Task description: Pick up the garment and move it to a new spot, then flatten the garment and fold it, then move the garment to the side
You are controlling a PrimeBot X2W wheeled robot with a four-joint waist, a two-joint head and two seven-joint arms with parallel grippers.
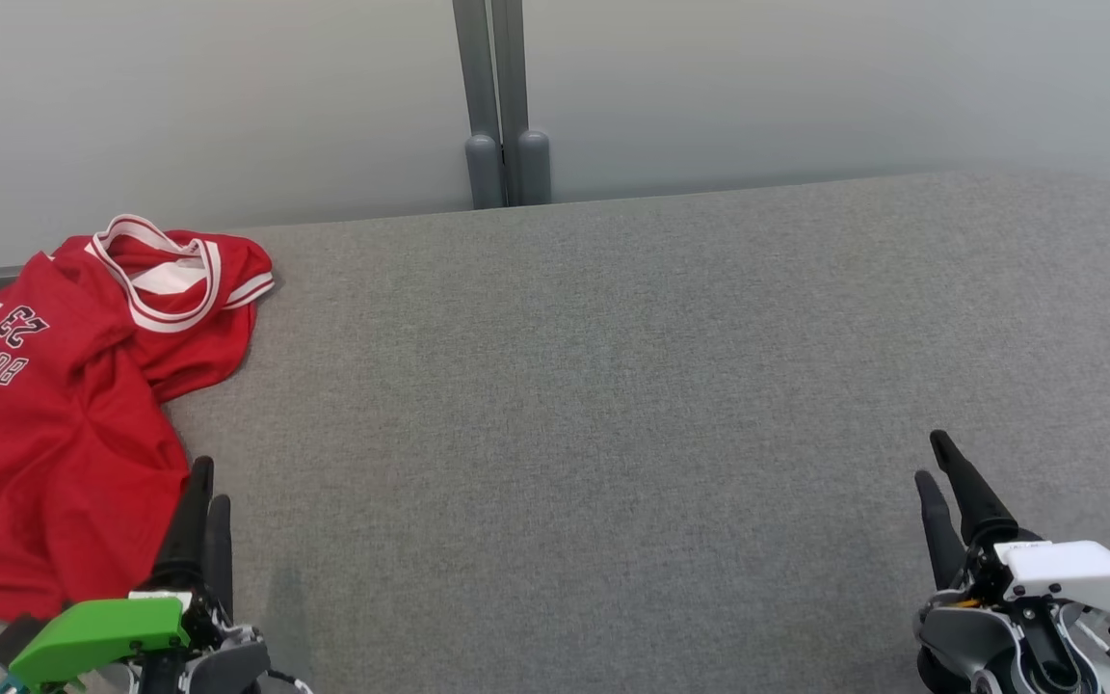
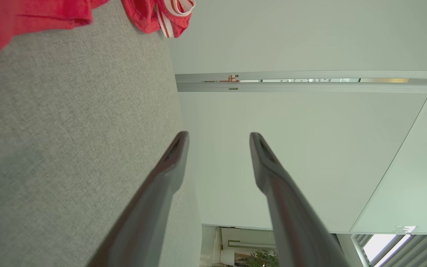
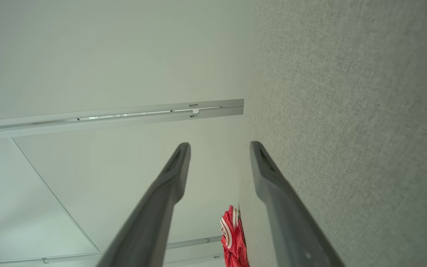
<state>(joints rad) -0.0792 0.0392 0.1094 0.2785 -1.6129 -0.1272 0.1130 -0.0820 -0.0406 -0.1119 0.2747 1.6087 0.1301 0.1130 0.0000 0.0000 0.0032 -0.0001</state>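
Observation:
A red jersey with white-striped trim and dark lettering lies crumpled at the left end of the grey padded table; its collar points to the far edge. My left gripper stands open just right of the jersey's near hem, apart from it, fingers empty. In the left wrist view the jersey shows at the top left. My right gripper stands open over the table's near right, nothing between its fingers. The jersey appears small and far in the right wrist view.
A pale wall with a grey upright post runs behind the table's far edge. The grey table surface stretches wide between the jersey and my right gripper.

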